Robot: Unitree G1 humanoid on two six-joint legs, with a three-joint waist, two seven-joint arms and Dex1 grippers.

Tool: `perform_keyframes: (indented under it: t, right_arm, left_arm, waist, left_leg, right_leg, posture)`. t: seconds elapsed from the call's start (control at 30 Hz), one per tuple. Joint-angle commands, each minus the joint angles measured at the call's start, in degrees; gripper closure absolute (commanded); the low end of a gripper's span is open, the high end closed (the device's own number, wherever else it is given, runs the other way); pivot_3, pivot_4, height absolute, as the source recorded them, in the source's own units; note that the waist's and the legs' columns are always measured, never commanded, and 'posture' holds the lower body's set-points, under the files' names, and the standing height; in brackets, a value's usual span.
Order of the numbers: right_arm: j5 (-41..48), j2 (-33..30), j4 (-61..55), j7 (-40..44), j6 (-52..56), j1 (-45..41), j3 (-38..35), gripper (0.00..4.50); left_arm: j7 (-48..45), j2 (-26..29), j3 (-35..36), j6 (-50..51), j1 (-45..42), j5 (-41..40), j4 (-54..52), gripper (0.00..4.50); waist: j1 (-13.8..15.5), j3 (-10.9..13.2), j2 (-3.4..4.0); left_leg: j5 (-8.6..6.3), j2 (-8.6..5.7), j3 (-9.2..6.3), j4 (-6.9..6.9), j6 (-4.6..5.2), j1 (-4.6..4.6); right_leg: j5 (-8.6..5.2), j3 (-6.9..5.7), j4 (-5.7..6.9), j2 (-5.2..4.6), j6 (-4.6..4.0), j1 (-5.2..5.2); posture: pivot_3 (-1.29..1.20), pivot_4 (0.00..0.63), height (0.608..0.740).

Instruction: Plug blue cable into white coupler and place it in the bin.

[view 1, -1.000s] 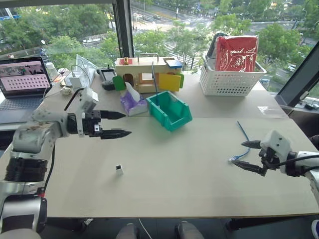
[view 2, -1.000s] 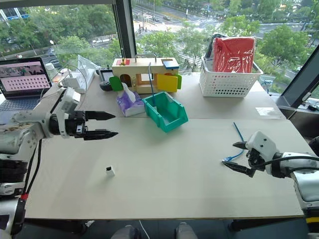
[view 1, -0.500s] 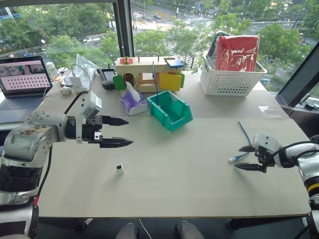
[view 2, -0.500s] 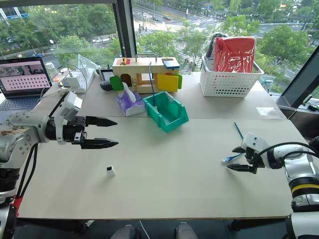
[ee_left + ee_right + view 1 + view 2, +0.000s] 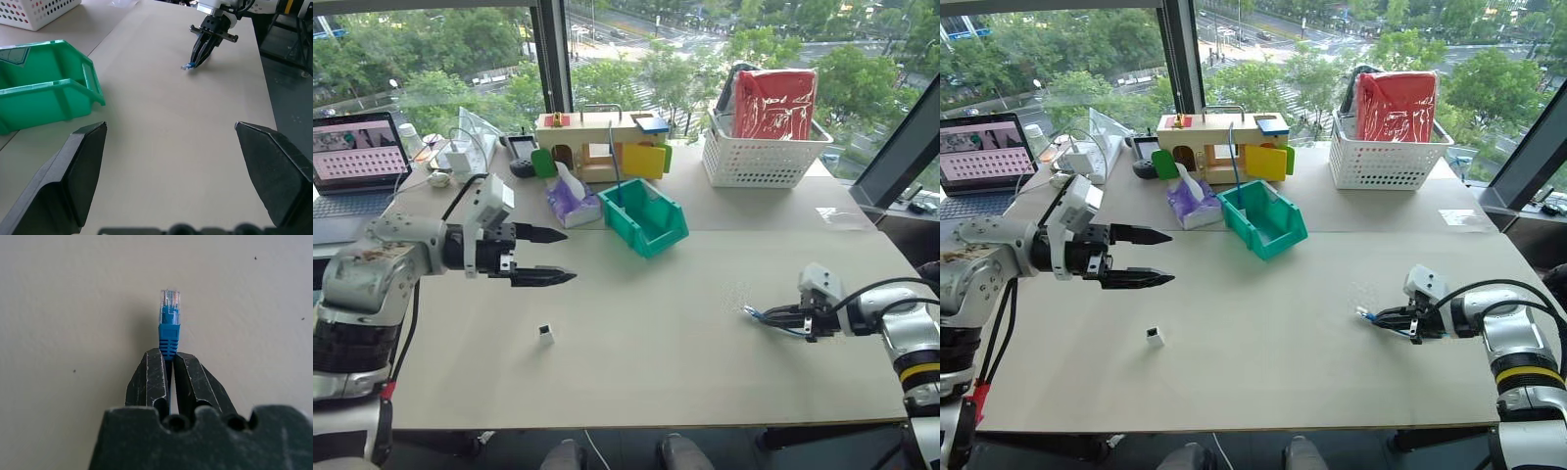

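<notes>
The big pale counter (image 5: 636, 343) holds everything. Far back on it sit a white basket (image 5: 759, 157) with a red bag (image 5: 775, 103) inside, a wooden toy house (image 5: 602, 145) and a laptop (image 5: 357, 162) on the robot's left. The bin (image 5: 646, 217) is teal green and stands near the middle of the back, with a purple tissue pack (image 5: 572, 204) just beside it. The left gripper (image 5: 556, 257) hangs above the counter on the left, and its fingers are spread wide with nothing between them. The right gripper (image 5: 756, 315) is low over the counter on the right, fingers pressed together on the blue cable (image 5: 169, 328). From the head views you can just see a bit of blue poking out at the fingertips. The right wrist view shows much more (the clear plug and the ribbed blue boot stick out past the pinching fingers (image 5: 151, 377)). The left wrist view shows that same grip from across the counter, plus the bin's side. The white coupler (image 5: 545, 334) is a tiny block lying alone on the counter near the left gripper, well apart from the cable.
</notes>
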Motion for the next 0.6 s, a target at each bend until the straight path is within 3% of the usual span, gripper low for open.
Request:
perform_keyframes:
  t: [0.03, 0.27, 0.43, 0.47, 0.5, 0.6]
  right_arm:
    - [0.85, 3.96, -8.94, -5.09, 7.09, -1.55, 0.66, 4.48]
    - [-0.31, 12.90, -18.91, -7.59, 16.19, -2.94, 8.65, 4.48]
    - [-2.37, 19.04, -17.18, -9.98, 14.95, -6.73, 12.37, 4.48]
    - [-2.14, 20.10, -17.39, -9.38, 15.01, -7.02, 13.25, 3.57]
    - [-2.33, 20.77, -17.53, -8.79, 15.07, -7.19, 14.27, 3.47]
    - [-3.77, 21.31, -16.68, -9.06, 13.97, -7.70, 15.72, 2.37]
  left_arm:
    - [0.05, -0.43, 0.06, -1.51, -1.05, 0.03, -0.93, 0.00]
    - [-0.72, 1.09, -1.82, -4.97, 1.50, 3.26, -3.36, 0.00]
    - [-0.54, 1.11, -2.79, -4.58, 1.86, 3.31, -5.48, 0.00]
    - [-0.56, 0.80, -3.16, -4.68, 1.78, 3.38, -5.62, 0.00]
    - [-0.36, 0.23, -3.61, -4.82, 1.40, 3.54, -5.51, 0.00]
    - [-0.04, -1.64, -5.36, -6.15, -0.02, 4.62, -4.34, 0.00]
  waist:
    - [-0.04, 0.00, 0.00]
    - [0.46, 0.01, 0.01]
    - [0.46, 0.02, -0.01]
    - [0.45, 0.02, -0.01]
    - [0.45, 0.02, -0.01]
    - [0.75, 0.02, -0.01]
  left_leg:
    - [0.01, 0.00, -0.04, 0.00, -0.01, 0.00]
    - [0.02, -0.04, -0.05, 0.04, -0.04, -0.06]
    - [0.02, -0.04, -0.08, 0.13, -0.04, -0.12]
    - [0.02, -0.04, -0.09, 0.14, -0.04, -0.12]
    - [0.02, -0.04, -0.09, 0.16, -0.04, -0.10]
    - [0.02, -0.03, -0.16, 0.17, -0.04, -0.11]
  right_leg:
    - [0.00, 0.00, 0.01, 0.01, 0.00, 0.00]
    - [-0.02, -0.01, 0.18, -0.02, -0.02, -0.09]
    - [-0.02, -0.05, 0.25, -0.03, -0.02, -0.11]
    - [-0.02, -0.05, 0.26, -0.02, -0.03, -0.11]
    - [-0.03, -0.05, 0.30, -0.02, -0.03, -0.11]
    - [-0.06, -0.10, 0.38, -0.01, -0.06, -0.11]
  posture:
    - [0.00, 0.150, 0.715]
    - [0.00, 0.150, 0.715]
    - [0.00, 0.150, 0.715]
    - [0.00, 0.150, 0.715]
    - [0.00, 0.150, 0.715]
    - [0.00, 0.150, 0.715]
